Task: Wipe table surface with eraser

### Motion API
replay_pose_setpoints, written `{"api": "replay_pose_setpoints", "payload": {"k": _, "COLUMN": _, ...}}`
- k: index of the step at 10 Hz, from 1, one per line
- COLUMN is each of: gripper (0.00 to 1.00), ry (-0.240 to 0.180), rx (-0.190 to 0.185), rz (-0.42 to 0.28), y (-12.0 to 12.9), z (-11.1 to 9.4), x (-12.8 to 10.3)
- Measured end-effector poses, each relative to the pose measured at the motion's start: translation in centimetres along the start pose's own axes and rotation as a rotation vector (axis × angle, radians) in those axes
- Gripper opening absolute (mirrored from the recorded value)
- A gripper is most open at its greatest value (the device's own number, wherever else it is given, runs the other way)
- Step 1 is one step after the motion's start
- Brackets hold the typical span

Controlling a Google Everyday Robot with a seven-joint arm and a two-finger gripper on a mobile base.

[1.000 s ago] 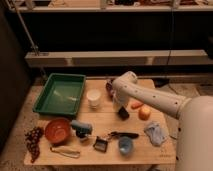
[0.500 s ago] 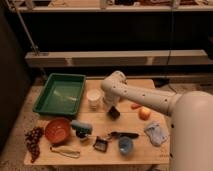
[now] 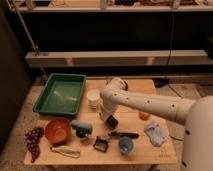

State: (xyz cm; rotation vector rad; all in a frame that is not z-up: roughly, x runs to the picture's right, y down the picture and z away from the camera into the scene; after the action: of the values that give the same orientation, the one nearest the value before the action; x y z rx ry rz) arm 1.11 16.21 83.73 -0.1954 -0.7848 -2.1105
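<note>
- Tan plank bench point(image 3: 149, 153) in a dim room, with a long pale ledge point(image 3: 125, 59) behind.
- Hand point(image 3: 111, 121) pressed together, low over the bench's middle.
- Black eraser point(image 3: 124, 135) is held in the hand, above the bench.

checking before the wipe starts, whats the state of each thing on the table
gripper: shut, low over the table surface, holding the eraser
eraser: held in the gripper
green tray: right way up, looks empty
white cup: upright
orange bowl: upright, looks empty
blue cup: upright
cloth: crumpled
</note>
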Motion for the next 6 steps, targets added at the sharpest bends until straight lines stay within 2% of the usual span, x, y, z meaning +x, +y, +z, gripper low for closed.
{"api": "replay_pose_setpoints", "payload": {"k": 3, "gripper": 0.0, "ry": -0.018, "rx": -0.006, "rz": 0.014, "y": 1.1, "z": -0.5, "x": -2.2}}
{"api": "replay_pose_setpoints", "payload": {"k": 6, "gripper": 0.0, "ry": -0.03, "rx": -0.033, "rz": 0.092, "y": 5.0, "z": -1.0, "x": -4.4}}
